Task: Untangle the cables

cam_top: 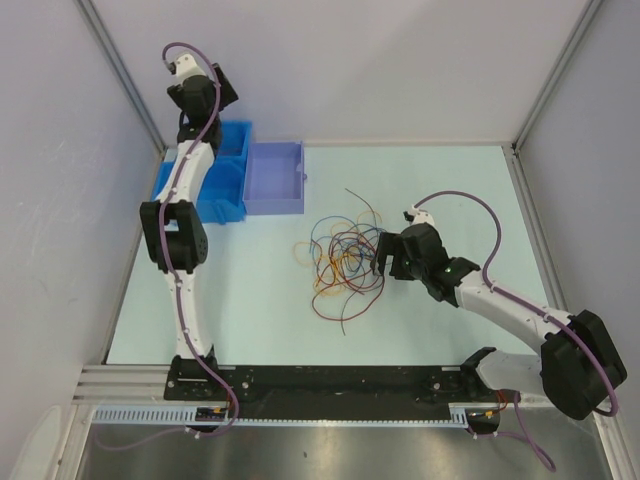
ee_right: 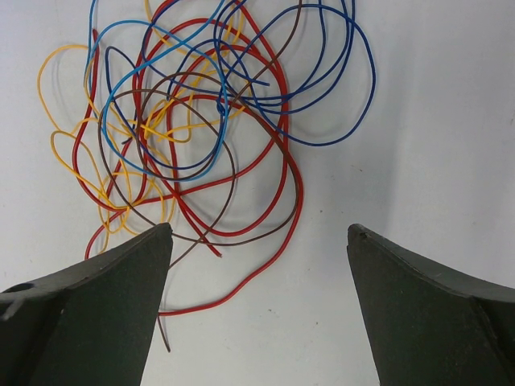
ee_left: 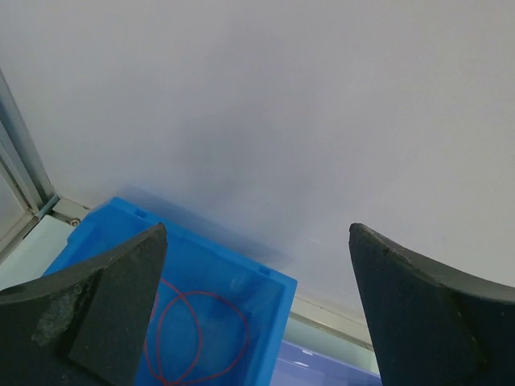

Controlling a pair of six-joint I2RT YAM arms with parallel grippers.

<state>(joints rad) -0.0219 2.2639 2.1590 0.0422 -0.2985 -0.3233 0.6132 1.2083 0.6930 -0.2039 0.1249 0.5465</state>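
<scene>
Blue bin (ee_left: pixel 221 264) holds red cable loop (ee_left: pixel 217 296); left claw (ee_left: pixel 257 229) apart; right claw (ee_right: pixel 258 229) apart beside cable tangle (ee_right: pixel 201 121).

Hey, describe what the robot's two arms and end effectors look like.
The left arm and right arm have white links, black joints and a mauve cable along each. The left end effector and right end effector carry dark, wedge-shaped fingers.

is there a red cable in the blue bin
Yes, the left wrist view shows a red cable lying in loops on the floor of the blue bin.
</scene>
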